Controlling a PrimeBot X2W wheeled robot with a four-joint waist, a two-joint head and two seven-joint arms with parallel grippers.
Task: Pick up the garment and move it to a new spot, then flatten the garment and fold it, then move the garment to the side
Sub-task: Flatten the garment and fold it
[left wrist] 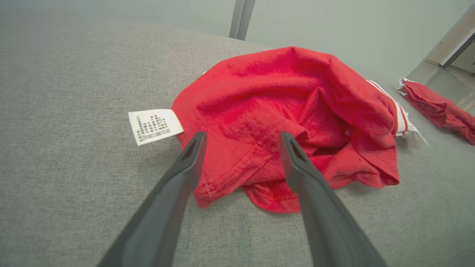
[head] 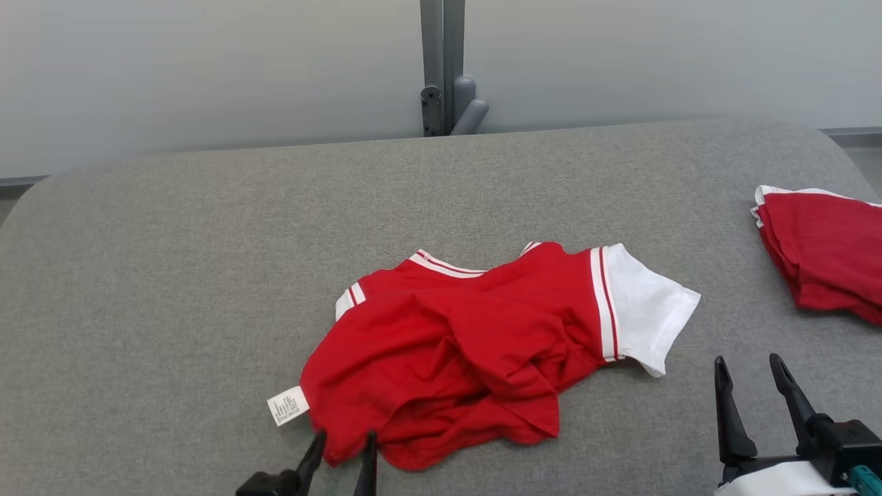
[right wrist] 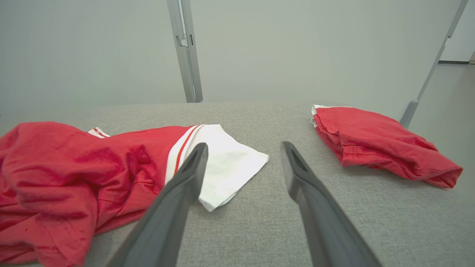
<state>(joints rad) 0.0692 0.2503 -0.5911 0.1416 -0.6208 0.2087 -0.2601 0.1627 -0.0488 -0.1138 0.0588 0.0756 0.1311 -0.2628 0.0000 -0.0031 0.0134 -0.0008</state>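
The garment, a red shirt, lies crumpled in a loose heap on the grey padded surface, about midway between its left and right edges and nearer the front edge than the back. Its red body is bunched into deep folds. One white sleeve, set off by white and red stripes, lies spread flat toward the right, and white trim edges the neckline on the far side. A white care label sticks out flat at the heap's front left corner. The left gripper is spread wide with nothing in its grasp, its two fingertips either side of the front hem just beside the label; whether they touch the cloth cannot be told. The right gripper is also wide apart and empty, over bare surface near the sleeve. A folded red garment lies at the right edge.
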